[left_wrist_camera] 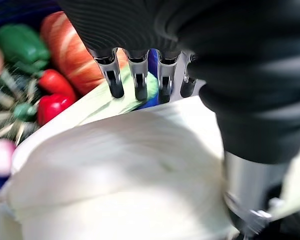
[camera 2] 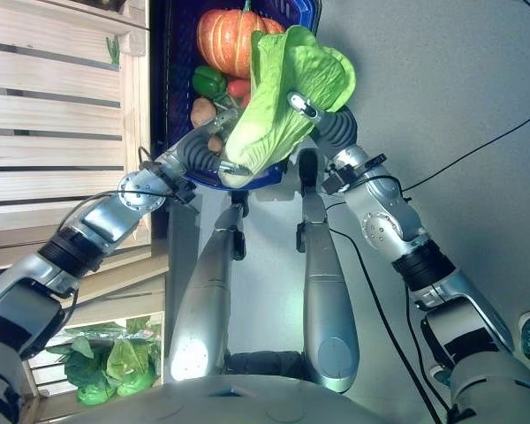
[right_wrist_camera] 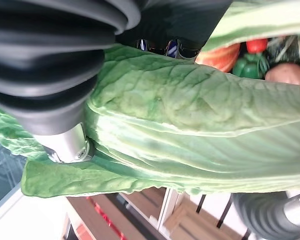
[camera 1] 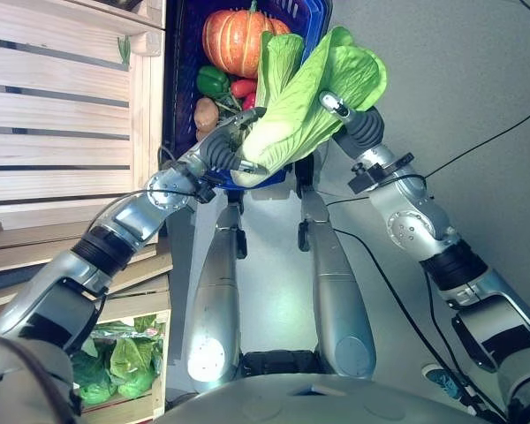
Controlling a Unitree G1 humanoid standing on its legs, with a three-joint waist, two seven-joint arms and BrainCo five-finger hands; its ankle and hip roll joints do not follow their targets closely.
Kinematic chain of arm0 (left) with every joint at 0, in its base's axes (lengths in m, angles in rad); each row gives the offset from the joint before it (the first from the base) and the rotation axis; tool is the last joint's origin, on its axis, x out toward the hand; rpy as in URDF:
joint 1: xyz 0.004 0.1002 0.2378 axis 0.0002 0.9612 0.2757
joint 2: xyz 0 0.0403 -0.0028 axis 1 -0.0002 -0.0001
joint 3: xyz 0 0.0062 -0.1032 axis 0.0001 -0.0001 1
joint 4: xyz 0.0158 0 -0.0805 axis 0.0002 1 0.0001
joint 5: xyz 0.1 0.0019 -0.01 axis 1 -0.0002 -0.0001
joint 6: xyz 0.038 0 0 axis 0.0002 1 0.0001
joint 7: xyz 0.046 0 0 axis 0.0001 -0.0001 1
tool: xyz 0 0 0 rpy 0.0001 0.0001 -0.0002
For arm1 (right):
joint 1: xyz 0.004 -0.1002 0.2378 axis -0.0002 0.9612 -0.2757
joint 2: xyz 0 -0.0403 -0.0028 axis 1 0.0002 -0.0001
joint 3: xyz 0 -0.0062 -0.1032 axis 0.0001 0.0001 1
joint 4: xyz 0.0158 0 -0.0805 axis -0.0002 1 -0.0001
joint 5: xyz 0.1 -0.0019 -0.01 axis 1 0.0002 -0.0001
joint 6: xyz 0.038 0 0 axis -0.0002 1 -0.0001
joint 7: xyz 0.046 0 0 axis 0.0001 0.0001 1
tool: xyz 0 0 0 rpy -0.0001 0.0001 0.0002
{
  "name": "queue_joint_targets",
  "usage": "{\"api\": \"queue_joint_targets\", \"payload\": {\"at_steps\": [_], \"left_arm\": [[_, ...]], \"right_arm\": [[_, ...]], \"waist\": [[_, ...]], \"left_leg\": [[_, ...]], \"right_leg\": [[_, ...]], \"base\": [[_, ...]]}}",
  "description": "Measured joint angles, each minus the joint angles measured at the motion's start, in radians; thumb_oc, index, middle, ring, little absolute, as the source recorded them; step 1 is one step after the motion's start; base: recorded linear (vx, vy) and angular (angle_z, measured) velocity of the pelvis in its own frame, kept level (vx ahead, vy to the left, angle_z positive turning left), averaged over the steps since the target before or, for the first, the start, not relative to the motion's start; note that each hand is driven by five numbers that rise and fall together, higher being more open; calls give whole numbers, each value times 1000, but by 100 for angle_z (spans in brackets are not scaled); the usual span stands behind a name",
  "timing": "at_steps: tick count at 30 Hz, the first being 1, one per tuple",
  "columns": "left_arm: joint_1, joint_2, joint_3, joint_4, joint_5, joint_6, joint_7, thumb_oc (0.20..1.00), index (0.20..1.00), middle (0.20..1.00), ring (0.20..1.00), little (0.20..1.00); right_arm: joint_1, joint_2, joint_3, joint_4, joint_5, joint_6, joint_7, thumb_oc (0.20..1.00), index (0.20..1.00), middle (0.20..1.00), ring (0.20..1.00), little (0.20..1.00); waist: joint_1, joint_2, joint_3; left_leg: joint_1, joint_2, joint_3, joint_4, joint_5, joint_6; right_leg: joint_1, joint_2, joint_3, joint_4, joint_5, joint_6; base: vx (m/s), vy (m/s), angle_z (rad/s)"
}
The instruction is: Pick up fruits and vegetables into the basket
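A large cabbage [camera 1: 309,106] is held up between both hands, over the near rim of the blue basket [camera 1: 181,79] and not yet resting in it. The left hand [camera 1: 234,146] is curled about the pale stalk end, its fingers [left_wrist_camera: 135,75] lying over the white ribs in the left wrist view, so it is judged to be clasping the cabbage. The right hand [camera 2: 314,110] is pressed against the leafy upper part, with a fingertip showing on the front of the leaves; whether its fingers are wrapped round or merely laid flat cannot be told. The cabbage is judged to be bulky but fairly light, firm at the thick white base and soft, loose and easily torn in the green leaves, which splay outward. The base is therefore taken as the sound place for a grip, the leaves serving only for steadying. Its long axis is tilted: the stalk end points down toward the basket's near edge, and the leaf tips point up and to the right, out over the floor beyond the basket's right side. Inside the basket a pumpkin [camera 1: 238,40] lies at the far end, with a green pepper [camera 1: 212,81], a red pepper [camera 1: 243,87] and a brown potato [camera 1: 206,113] closer in, beside the wooden crates [camera 1: 62,106].
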State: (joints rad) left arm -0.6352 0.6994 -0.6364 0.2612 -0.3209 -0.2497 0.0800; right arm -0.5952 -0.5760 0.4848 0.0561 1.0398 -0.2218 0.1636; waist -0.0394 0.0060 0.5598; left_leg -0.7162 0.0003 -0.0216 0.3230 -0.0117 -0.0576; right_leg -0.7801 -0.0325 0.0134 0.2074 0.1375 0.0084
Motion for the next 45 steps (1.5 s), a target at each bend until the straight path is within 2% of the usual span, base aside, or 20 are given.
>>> {"api": "queue_joint_targets", "payload": {"at_steps": [5, 8, 12, 18, 35, 41, 45], "left_arm": [[104, -133, 127, 11, -92, -91, 111, 1000, 1000, 1000, 1000, 1000], [125, -166, 179, 9, -96, -127, 157, 1000, 1000, 1000, 1000, 1000], [136, -192, 227, 9, -96, -135, 211, 1000, 1000, 1000, 1000, 1000], [100, -208, 406, 112, -130, -139, 336, 1000, 1000, 1000, 1000, 1000], [83, -196, 416, 292, -103, -107, 407, 1000, 1000, 1000, 1000, 1000], [64, -175, 395, 365, 10, -75, 415, 1000, 1000, 1000, 1000, 1000], [36, -174, 387, 394, 30, -69, 413, 1000, 1000, 1000, 1000, 1000]], "right_arm": [[-4, 61, -52, 0, -23, -2, -1, 200, 200, 200, 200, 200], [-12, 89, -76, -3, -43, 2, -3, 200, 200, 200, 200, 200], [-11, 96, -96, -3, -60, 11, -11, 200, 200, 200, 200, 200], [32, 84, -117, -5, -140, 55, -24, 200, 200, 200, 200, 200], [-1, 44, -117, 54, -303, 63, -172, 200, 200, 200, 200, 200], [-96, 38, -87, 116, -359, 106, -213, 200, 200, 200, 200, 200], [-187, 40, -46, 202, -375, 160, -235, 200, 200, 200, 200, 200]], "waist": [[16, 0, 0], [18, 0, 0], [17, 0, 0], [11, 0, 0], [4, -1, 0], [7, -1, 0], [21, -1, 0]], "left_leg": [[0, 0, -5, 1, 1, -1], [2, 0, -7, 2, 1, -1], [10, -1, -8, 2, 1, -1], [12, -1, -8, 2, 2, -2], [16, -2, -4, 21, 1, -2], [13, -1, -5, 23, 3, -3], [13, -2, -8, 24, 3, -3]], "right_leg": [[3, 0, -4, 2, 0, 0], [5, 0, -5, 3, 0, 0], [14, 0, -6, 3, 0, 0], [16, 0, -4, 4, 1, -1], [20, -1, -1, 17, 0, 1], [18, -2, -4, 19, 0, 1], [18, -3, -8, 22, 0, 0]], "base": [[1, -24, 1], [0, 0, 0], [0, 0, 0], [2, 32, 0], [0, 2, 0], [0, 0, 0], [4, -5, 1]]}}
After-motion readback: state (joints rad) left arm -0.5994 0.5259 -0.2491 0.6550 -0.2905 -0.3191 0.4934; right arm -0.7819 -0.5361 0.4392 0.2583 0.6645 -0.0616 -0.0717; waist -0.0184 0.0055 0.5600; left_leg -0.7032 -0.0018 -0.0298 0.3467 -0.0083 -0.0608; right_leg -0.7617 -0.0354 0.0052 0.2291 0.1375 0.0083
